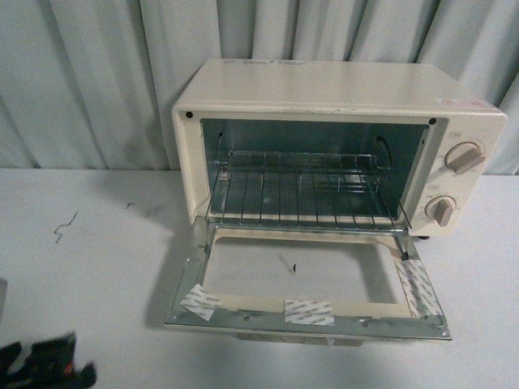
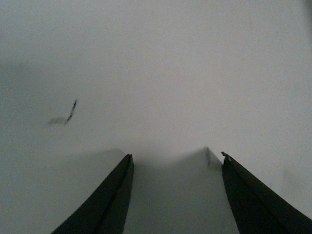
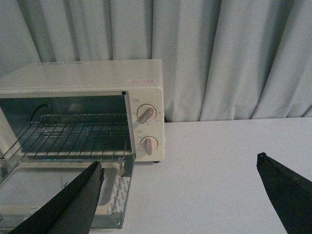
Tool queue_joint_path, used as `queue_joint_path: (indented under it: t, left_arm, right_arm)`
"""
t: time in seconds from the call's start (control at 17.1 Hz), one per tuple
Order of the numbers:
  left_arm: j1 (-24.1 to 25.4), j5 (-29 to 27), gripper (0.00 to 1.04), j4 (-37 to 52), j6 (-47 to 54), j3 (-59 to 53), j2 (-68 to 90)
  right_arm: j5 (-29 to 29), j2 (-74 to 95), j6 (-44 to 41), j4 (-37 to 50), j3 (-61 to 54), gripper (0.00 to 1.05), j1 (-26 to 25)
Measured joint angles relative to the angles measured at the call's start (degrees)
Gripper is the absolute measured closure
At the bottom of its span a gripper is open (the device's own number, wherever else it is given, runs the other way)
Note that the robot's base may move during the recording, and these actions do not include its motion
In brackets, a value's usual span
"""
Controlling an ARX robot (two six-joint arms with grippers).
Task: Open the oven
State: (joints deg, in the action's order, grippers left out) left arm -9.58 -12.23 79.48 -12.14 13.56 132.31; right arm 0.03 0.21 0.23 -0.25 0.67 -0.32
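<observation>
Right hand [image 3: 180, 168] gapes beside the open oven [image 3: 83, 83]; front view omits it.

oven [image 1: 324, 105] bar handle hidden under the dropped door's [image 1: 308, 288] front edge. Knob markings too small to read, same for print on the tape strips [image 1: 309, 311]. Right wrist view crops the oven's left side and door. Left gripper [image 2: 175, 158]: only finger tips in wrist frame; front view shows a blurred dark bit at the corner. Right gripper [image 3: 180, 163] fingers cut off too.
</observation>
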Motion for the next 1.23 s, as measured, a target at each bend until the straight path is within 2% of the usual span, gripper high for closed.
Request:
queue_joint_path:
  t: [0.06, 0.18, 0.23, 0.29, 0.53, 0.7, 0.94, 1.23]
  left_arm:
    - [1.7, 3.4, 0.64, -2.2, 6.2, -6.9, -5.6]
    - [3.0, 5.7, 0.87, -5.6, 9.6, -12.0, -12.8]
    - [3.6, 6.4, 0.98, -6.9, 10.3, -14.0, -16.7]
    - [4.5, 7.1, 1.03, -6.1, 11.1, -14.1, -23.4]
    - [9.5, 11.6, 1.03, -5.9, 11.1, -14.2, -42.7]
    - [9.7, 12.1, 1.03, -7.8, 11.1, -14.2, -60.8]
    - [9.7, 12.1, 1.03, -27.6, 11.1, -14.1, -83.0]
    - [9.7, 12.1, 1.03, -44.6, 11.1, -14.1, -100.2]
  right_arm:
    - [0.0, 0.0, 0.0, 0.0, 0.0, 0.06, 0.0]
    - [0.0, 0.0, 0.0, 0.0, 0.0, 0.06, 0.0]
    - [0.0, 0.0, 0.0, 0.0, 0.0, 0.06, 0.0]
    - [0.0, 0.0, -0.1, 0.0, 0.0, 0.06, 0.0]
    - [0.0, 0.0, -0.1, 0.0, 0.0, 0.06, 0.0]
    - [-0.1, 0.0, -0.1, 0.0, 0.0, 0.06, 0.0]
    - [0.0, 0.0, -0.1, 0.0, 0.0, 0.06, 0.0]
    - [0.0, 0.0, -0.1, 0.0, 0.0, 0.06, 0.0]
